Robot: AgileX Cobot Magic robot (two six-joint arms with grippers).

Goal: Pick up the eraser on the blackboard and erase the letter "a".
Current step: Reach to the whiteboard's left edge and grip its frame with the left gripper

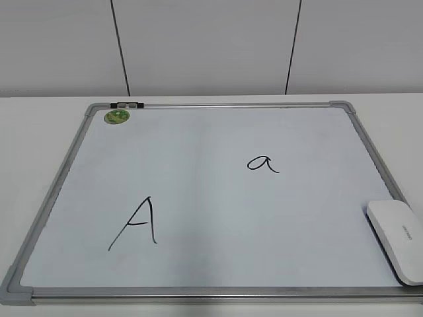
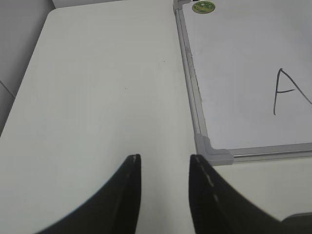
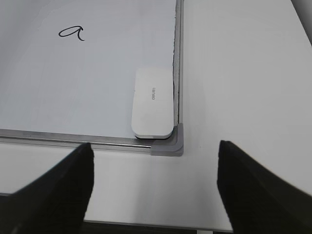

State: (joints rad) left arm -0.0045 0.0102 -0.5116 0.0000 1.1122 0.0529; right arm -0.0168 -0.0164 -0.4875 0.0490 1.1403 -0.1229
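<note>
White plastic, the eraser (image 3: pixel 153 102) lies untouched on the blackboard (image 1: pixel 59 191), tucked into the board's near right corner, which sits close to the near right corner of the bench (image 2: pixel 97 87). Its long side runs along the board's right frame and its near end touches the bottom frame. Nothing of the task looks done yet: the letter "a" (image 1: pixel 263 163) is whole, right of the board's middle, toward the far edge of the bench, and both the pickup and the wipe remain.

The right gripper (image 3: pixel 153 180) hangs wide open and empty over bare bench just short of the board's near edge, roughly in line with the eraser. The left gripper (image 2: pixel 165 163) is parted only a little, also holding nothing, over bare bench off the board's near left corner.

Room looks tight around the eraser: the frame hems it on two sides, so a finger would likely have to come down on the open board side. Between eraser and "a" the board is bare; the capital "A" (image 1: pixel 137 223) and green magnet (image 1: pixel 117 117) lie well apart.
</note>
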